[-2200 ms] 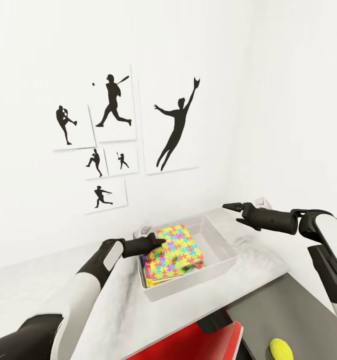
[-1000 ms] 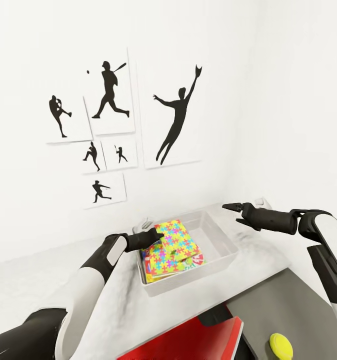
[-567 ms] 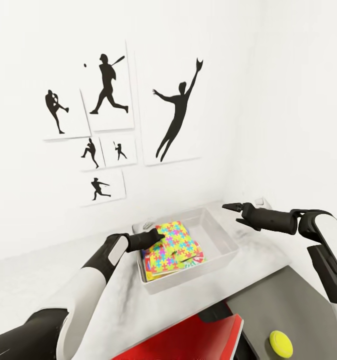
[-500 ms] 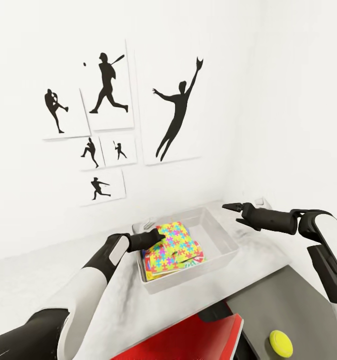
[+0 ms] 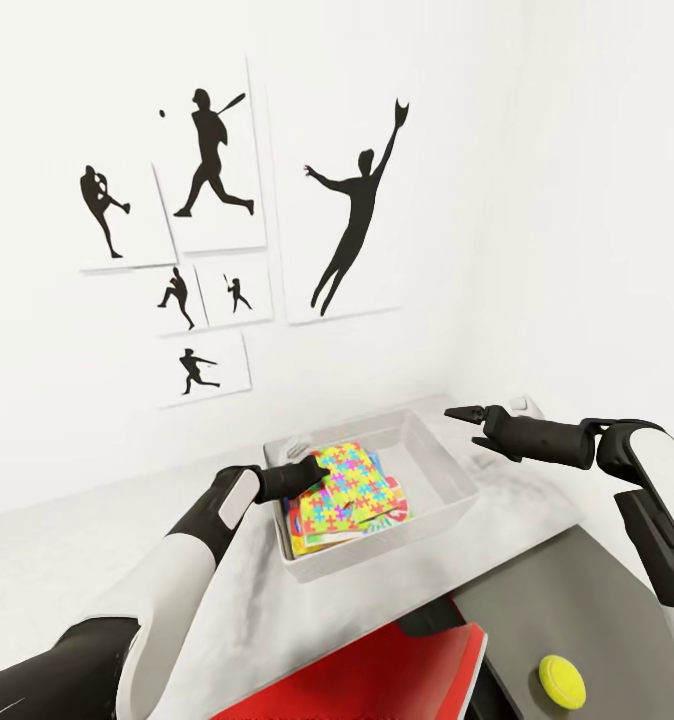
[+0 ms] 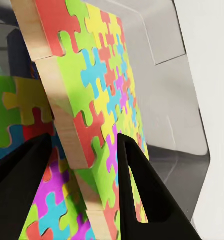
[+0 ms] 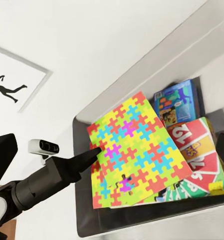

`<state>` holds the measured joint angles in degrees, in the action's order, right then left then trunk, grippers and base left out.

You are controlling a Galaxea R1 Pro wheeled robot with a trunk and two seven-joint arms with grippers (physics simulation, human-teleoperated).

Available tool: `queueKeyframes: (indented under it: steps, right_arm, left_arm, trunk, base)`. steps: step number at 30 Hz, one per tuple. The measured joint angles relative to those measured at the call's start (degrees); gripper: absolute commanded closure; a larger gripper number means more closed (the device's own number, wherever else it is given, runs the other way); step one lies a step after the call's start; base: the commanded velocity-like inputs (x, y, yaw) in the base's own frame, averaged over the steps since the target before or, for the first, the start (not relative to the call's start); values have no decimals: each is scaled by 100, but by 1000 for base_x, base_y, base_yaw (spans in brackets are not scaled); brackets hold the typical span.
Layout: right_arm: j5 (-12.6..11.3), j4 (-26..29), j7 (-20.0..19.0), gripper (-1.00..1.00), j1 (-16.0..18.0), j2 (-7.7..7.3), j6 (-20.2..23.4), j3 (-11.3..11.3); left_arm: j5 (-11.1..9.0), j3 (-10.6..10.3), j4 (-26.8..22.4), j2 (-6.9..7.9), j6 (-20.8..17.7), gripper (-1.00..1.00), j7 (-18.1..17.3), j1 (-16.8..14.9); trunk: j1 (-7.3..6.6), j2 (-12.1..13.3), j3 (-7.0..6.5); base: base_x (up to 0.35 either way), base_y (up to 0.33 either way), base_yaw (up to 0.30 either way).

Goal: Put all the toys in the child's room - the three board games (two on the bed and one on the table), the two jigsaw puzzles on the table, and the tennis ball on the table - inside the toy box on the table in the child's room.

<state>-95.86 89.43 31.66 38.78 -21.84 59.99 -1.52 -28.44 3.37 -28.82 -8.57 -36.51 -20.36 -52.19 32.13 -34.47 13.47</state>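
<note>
I am holding my left gripper open around a jigsaw puzzle (image 5: 349, 482) over the games stacked inside the toy box (image 5: 447, 465), my right gripper (image 5: 464, 412) spread empty, the tennis ball (image 5: 561, 681) still outside.

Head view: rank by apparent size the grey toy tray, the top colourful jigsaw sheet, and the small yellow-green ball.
1. Light-grey toy tray, widest.
2. Multicoloured jigsaw sheet, lying inside the tray.
3. Yellow-green ball, smallest, even though it sits nearer the camera.

The left gripper's fingers (image 7: 94, 154) stand open around a jigsaw puzzle (image 7: 136, 150) in the toy box (image 7: 87, 222).
</note>
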Motion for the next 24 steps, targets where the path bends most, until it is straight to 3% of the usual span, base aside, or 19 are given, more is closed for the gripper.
queueKeyframes:
  steps: [1, 2, 3, 13, 24]
  right_arm:
    - [0, 0, 0, -100, 0, 0, 0, 0]
    - [0, 0, 0, -100, 0, 0, 0, 0]
    - [0, 0, 0, -100, 0, 0, 0, 0]
    - [-1, 0, 0, -100, 0, 0, 0, 0]
    - [-1, 0, 0, -100, 0, 0, 0, 0]
  left_arm:
    - [-3, 2, 0, 0, -1, 100, -1, -2]
    - [-5, 2, 0, 0, -1, -100, -1, -2]
    - [194, -15, 11, 1, 38, -100, 3, 1]
    - [188, -6, -152, 14, 21, -100, -84, 2]
    - [182, 5, -517, 45, -273, -100, -211, 3]
  trunk:
    - [0, 0, 3]
    - [0, 0, 5]
    - [1, 2, 8]
    - [0, 1, 9]
    - [0, 1, 9]
  base:
    - [0, 0, 0]
    - [0, 0, 0]
    - [0, 0, 0]
    - [0, 0, 0]
    - [0, 0, 0]
